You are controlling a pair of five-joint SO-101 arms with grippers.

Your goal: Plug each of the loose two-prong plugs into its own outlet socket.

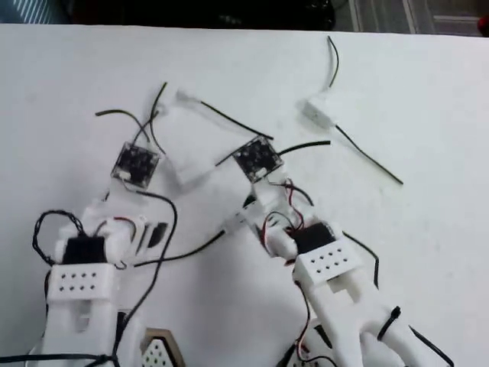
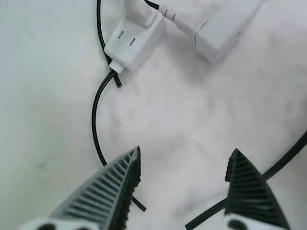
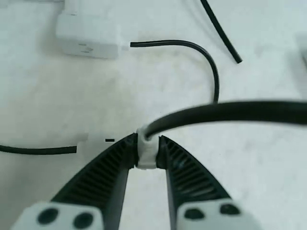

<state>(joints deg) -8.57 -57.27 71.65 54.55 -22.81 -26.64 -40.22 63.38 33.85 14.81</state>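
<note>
My right gripper (image 3: 147,142) is shut on a small white plug (image 3: 146,152), and the plug's thick black cable (image 3: 230,111) runs off sideways above the table. Farther off lies a white outlet socket (image 3: 88,40) with two slots facing up. My left gripper (image 2: 186,153) hangs open over bare table with nothing between its fingers. Beyond it sit a white outlet socket (image 2: 134,40) with two slots and a second white block (image 2: 225,24). In the high view both arms stand at the near edge, with the left arm's wrist (image 1: 137,164) beside the right arm's wrist (image 1: 256,157).
Thin black cables (image 1: 137,122) lie loose across the white table (image 1: 428,92). Another white plug piece (image 1: 317,112) with a cable lies at the far right. A black cable (image 2: 96,120) curves close to my left gripper's fingers.
</note>
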